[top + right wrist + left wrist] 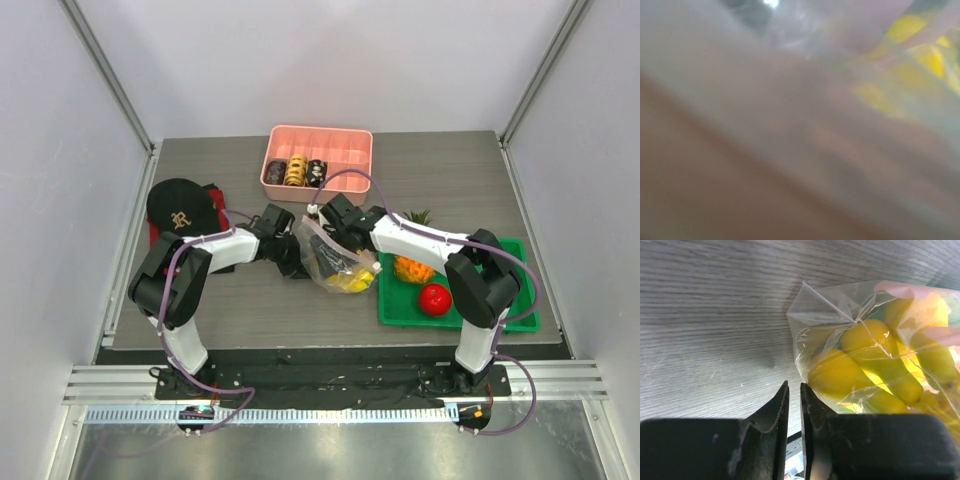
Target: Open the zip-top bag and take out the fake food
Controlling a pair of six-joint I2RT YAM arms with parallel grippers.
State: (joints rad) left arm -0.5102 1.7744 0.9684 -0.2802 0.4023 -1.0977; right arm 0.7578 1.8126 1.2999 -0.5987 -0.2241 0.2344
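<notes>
Emptying step: the zip-top bag (335, 262) lies on the tabletop (220, 310), banana (860, 375) inside. The left pincer (794, 390) is pressed nearly together beside its corner; the right pincer (330, 228), seemingly buried in blurred plastic, I cannot tell. Next, grip the banana.

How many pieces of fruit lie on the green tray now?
2. The pineapple lies at the left end of the green tray, and a red round fruit lies just in front of it. The right arm covers part of the tray, so another may be hidden.
</notes>
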